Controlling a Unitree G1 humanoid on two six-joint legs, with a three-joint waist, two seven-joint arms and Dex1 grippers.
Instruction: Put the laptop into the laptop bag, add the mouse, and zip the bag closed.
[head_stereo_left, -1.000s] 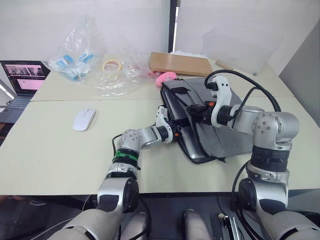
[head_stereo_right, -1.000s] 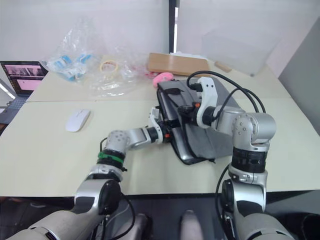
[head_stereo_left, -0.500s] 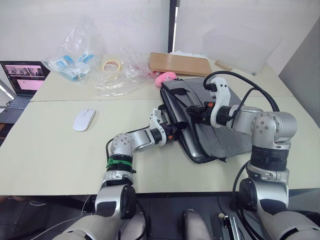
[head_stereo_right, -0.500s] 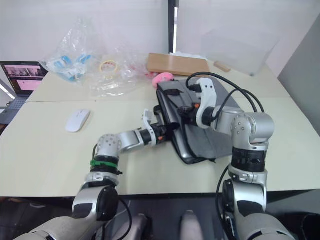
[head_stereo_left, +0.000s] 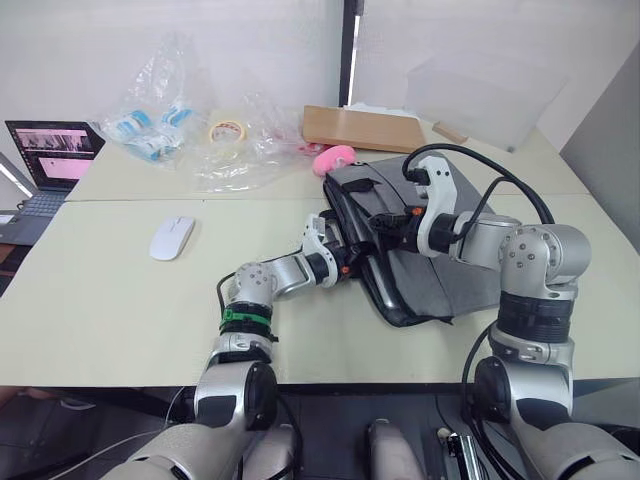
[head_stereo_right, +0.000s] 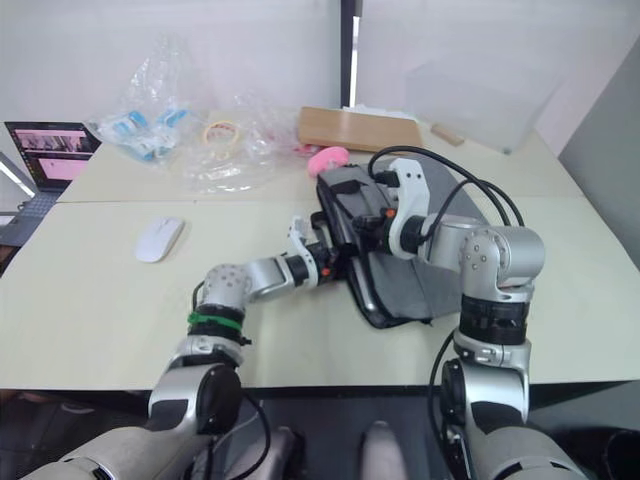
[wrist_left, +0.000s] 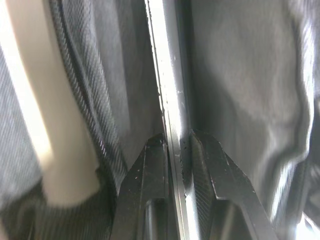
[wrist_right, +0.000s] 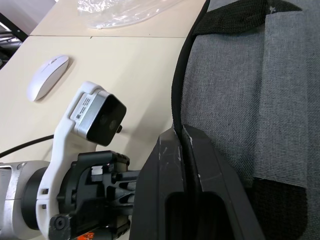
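Observation:
The grey laptop bag (head_stereo_left: 440, 270) lies flat at the table's middle right, its opening facing left. My left gripper (head_stereo_left: 350, 256) is at that opening, shut on the laptop's thin silver edge (wrist_left: 172, 100), which runs between its black fingers (wrist_left: 155, 160) with grey fabric on both sides. My right gripper (head_stereo_left: 383, 223) is just above it, shut on the black zip edging (wrist_right: 176, 95) of the bag's upper flap. The white mouse (head_stereo_left: 171, 237) rests alone on the table to the left, well away from both grippers.
A small dark laptop with a lit pink screen (head_stereo_left: 52, 152) stands at the far left edge. Crumpled plastic bags (head_stereo_left: 200, 140), a tape roll (head_stereo_left: 225, 131), a pink soft object (head_stereo_left: 335, 158) and a wooden board (head_stereo_left: 365, 127) lie along the back.
My left gripper has closed from open onto the laptop's edge at the bag's opening. The right gripper has kept its hold on the flap.

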